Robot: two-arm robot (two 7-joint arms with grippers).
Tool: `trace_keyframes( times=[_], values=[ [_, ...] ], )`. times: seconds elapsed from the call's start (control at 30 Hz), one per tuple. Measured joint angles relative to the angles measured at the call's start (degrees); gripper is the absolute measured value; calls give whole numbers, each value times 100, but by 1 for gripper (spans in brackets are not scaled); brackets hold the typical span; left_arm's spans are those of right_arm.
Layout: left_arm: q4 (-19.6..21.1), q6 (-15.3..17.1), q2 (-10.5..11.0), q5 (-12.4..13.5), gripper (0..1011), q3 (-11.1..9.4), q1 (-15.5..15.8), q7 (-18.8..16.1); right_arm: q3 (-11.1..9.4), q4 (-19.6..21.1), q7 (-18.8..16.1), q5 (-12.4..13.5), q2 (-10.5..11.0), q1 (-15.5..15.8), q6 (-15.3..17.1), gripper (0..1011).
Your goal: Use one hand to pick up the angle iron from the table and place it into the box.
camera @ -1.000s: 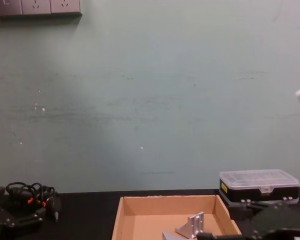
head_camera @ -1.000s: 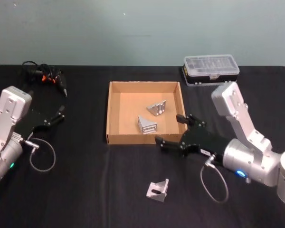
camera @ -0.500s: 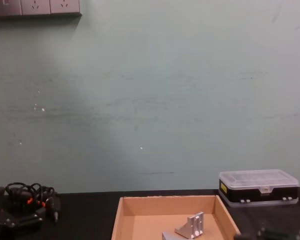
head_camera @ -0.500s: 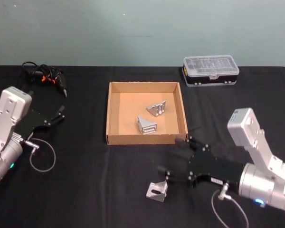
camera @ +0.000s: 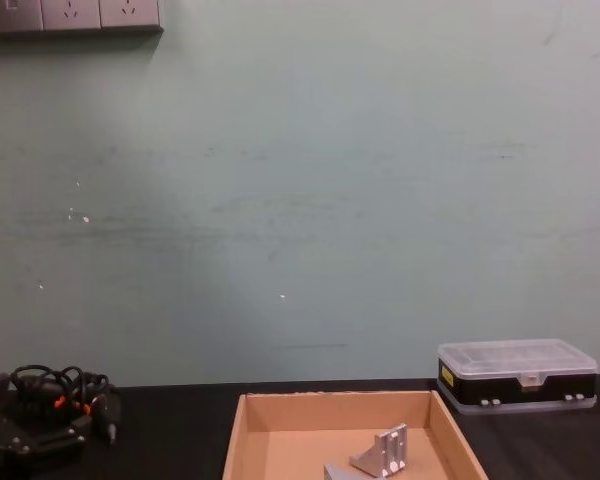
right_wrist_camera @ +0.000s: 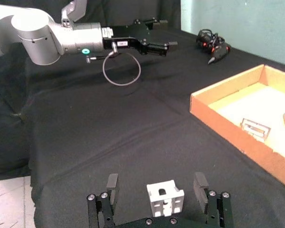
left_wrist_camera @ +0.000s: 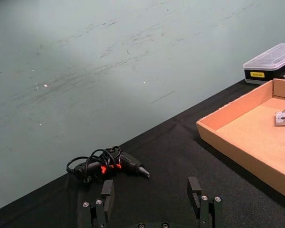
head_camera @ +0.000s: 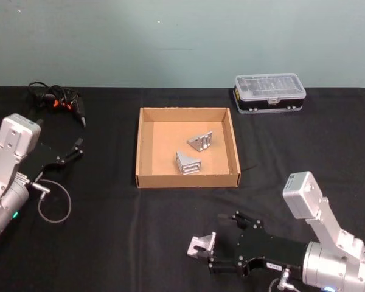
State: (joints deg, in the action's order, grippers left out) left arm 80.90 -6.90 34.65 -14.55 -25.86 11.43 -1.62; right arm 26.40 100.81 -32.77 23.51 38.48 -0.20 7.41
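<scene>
**Angle iron bracketed by an open end effector, not yet gripped**

A small silver angle iron (head_camera: 201, 244) stands on the black tabletop (head_camera: 109, 231), near the robot and well apart from the box (head_camera: 138, 152); the right end effector (head_camera: 216, 239) lies low around it, jaws spread wide and holding nothing, one finger (right_wrist_camera: 112, 184) on each side of the piece with a gap visible on both; the tan cardboard box sits farther out, with two similar brackets (head_camera: 187, 162) already inside; the left end effector (head_camera: 70, 152) hangs open and empty off to the left, clear of the work.

Likely risks, judged from this layout: the iron has slanted, smooth metal faces, so closing on them unevenly could twist it or squirt it out sideways; a finger that meets it first may push it along the tabletop before the other arrives; carried too low, the piece could strike the box's near wall and shove the light tray; released over the brackets inside, it might land on them and tip.
</scene>
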Motion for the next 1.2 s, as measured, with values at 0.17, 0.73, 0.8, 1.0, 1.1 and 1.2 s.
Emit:
trace_keyframes(
  times=[0.17, 0.73, 0.8, 1.0, 1.1, 1.2],
  values=[
    [0, 0, 0, 0, 1011, 0, 0, 0, 85, -131, -4, 28, -40, -52, 35, 1000],
    [0, 0, 0, 0, 1012, 0, 0, 0, 349, -494, -11, -59, -187, -271, 73, 1000],
    [0, 0, 0, 0, 1012, 0, 0, 0, 374, -514, -9, -94, -194, -288, 64, 1000],
    [0, 0, 0, 0, 1011, 0, 0, 0, 424, -538, 26, -213, -220, -321, 22, 1000],
    [0, 0, 0, 0, 1011, 0, 0, 0, 440, -545, 69, -303, -227, -330, -9, 1000],
    [0, 0, 0, 0, 1011, 0, 0, 0, 446, -545, 113, -385, -232, -329, -36, 1000]
  ],
)
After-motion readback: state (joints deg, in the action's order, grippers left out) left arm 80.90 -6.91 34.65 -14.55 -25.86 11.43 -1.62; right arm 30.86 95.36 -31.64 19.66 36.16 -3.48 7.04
